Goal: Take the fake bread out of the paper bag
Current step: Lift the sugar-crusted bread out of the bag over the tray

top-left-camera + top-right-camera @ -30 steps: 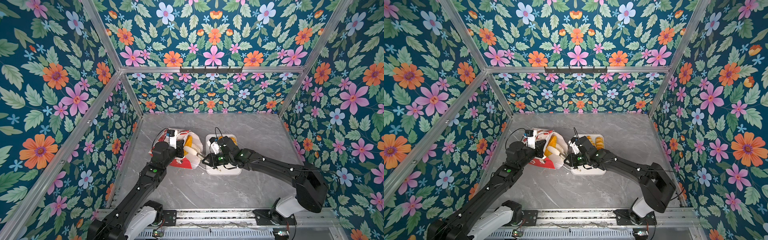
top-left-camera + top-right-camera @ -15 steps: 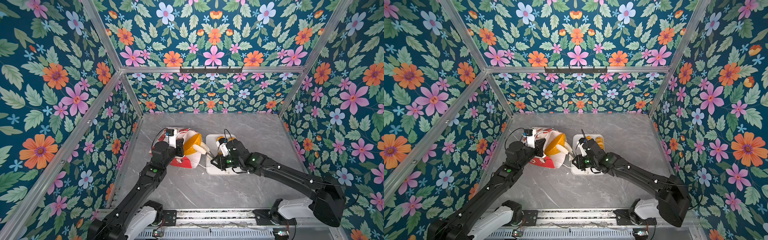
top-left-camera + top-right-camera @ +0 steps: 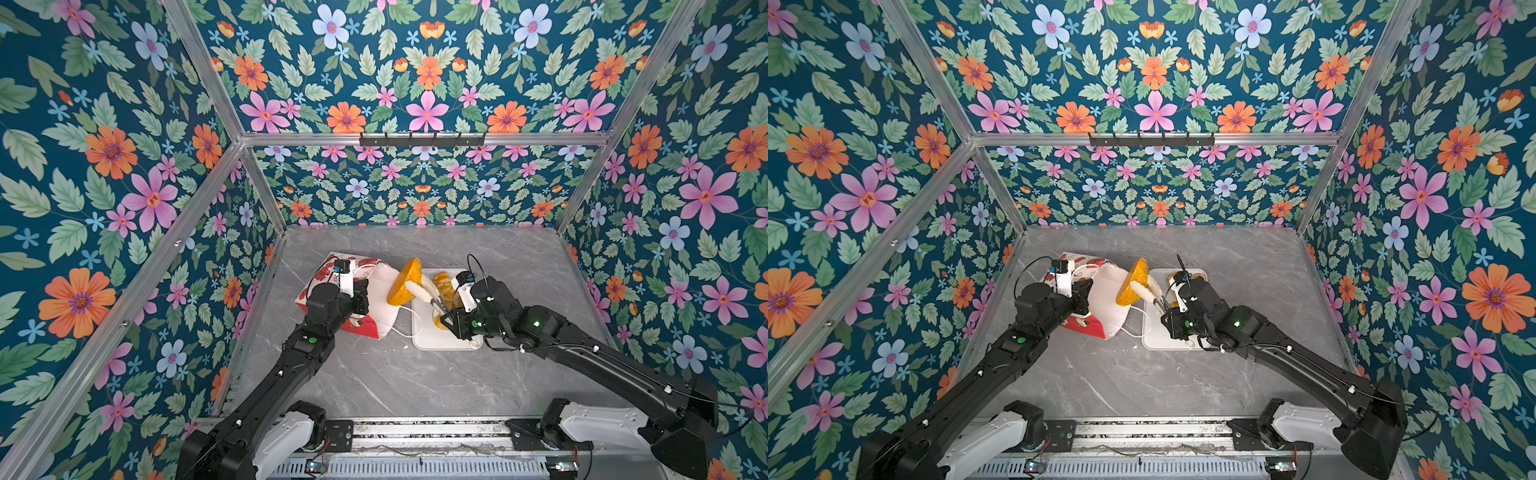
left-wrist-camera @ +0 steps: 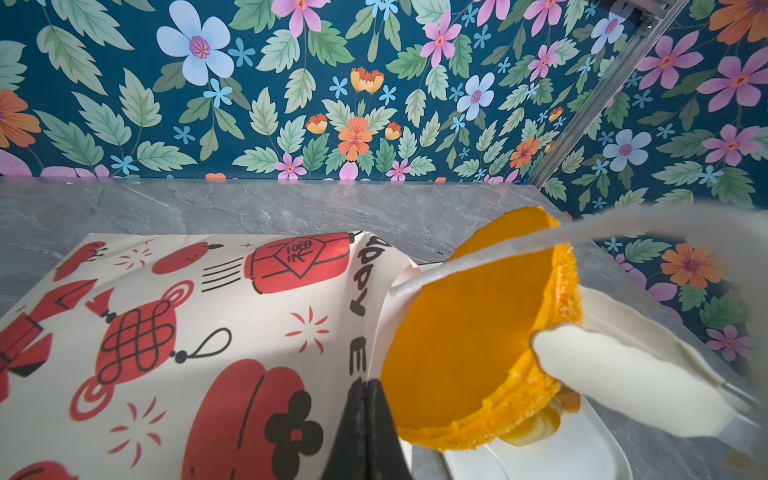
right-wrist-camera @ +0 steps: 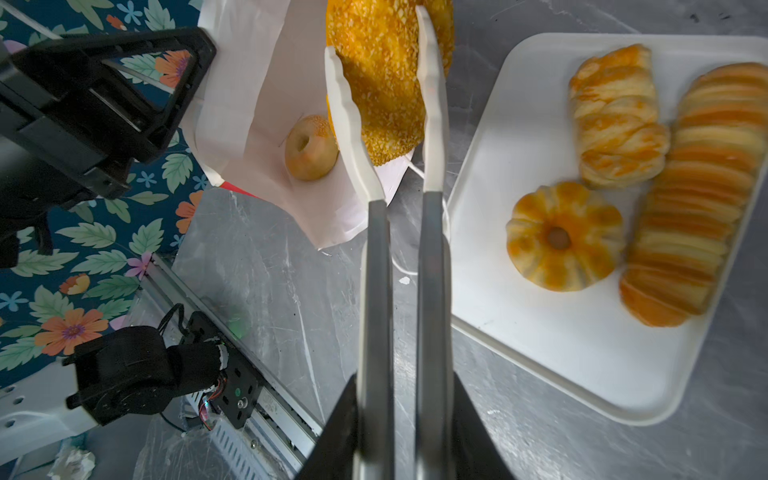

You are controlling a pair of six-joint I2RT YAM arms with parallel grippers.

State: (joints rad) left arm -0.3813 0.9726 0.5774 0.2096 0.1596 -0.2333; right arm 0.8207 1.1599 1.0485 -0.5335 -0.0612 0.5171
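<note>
Lifting seeded loaf [image 3: 402,283] further out of paper bag [image 3: 365,326], right gripper [image 5: 401,417] clamping tongs [image 3: 420,291], left gripper [image 4: 365,415] pinching bag rim

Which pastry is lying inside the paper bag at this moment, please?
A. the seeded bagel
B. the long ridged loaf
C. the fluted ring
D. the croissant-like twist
A: in the right wrist view the seeded bagel lies on the white lining of the paper bag, while the fluted ring, long ridged loaf and croissant-like twist rest on the white tray.
</note>
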